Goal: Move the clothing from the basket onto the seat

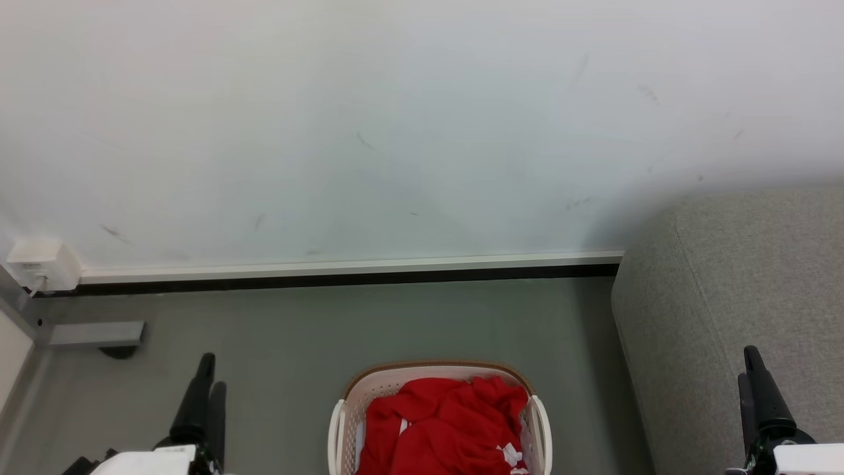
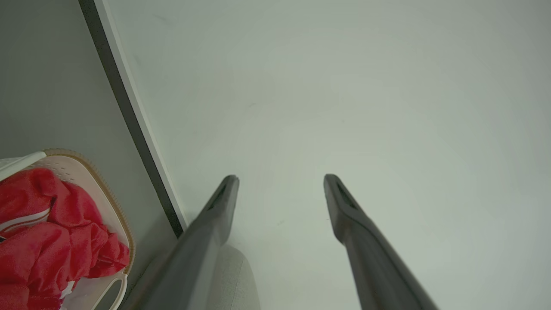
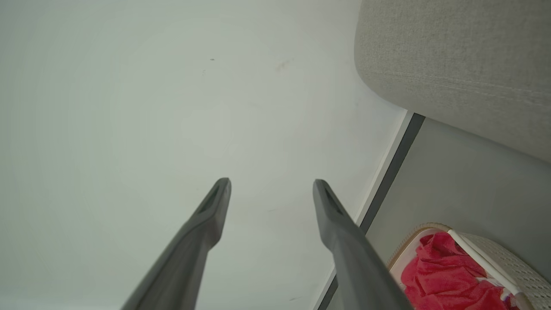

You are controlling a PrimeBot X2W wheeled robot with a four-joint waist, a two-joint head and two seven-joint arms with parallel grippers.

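Behind everything a pale, lightly scuffed wall [image 1: 395, 119] is filling the upper half of the head view and meeting a grey floor [image 1: 316, 323] along a white skirting board [image 1: 349, 266] with a dark strip under it; a small white box [image 1: 39, 264] is sitting on the wall at the far left, above a grey bar [image 1: 95, 334] lying low by the floor. The basket [image 1: 351, 402] is standing on the floor at the bottom middle of that view, cream with small holes, a brown rim and pale side handles, its near part cut off by the lower edge; the clothing [image 1: 442, 422] is lying bunched inside it, bright red with a few white marks. The sofa [image 1: 745, 284] is standing to the robot's right of the basket, light grey and rounded at the corner; a strip of bare floor is separating the two, so they are not touching. The left fingers [image 2: 344, 215] are pointing at the wall in the left wrist view, spread wide apart with nothing between them; in the head view they are rising at the lower left, well apart from the basket; the right fingers [image 3: 338, 224] are likewise standing apart and gripping nothing, aimed at the wall; in the head view they are showing at the lower right, in front of the sofa's side; neither pair is touching the clothing.
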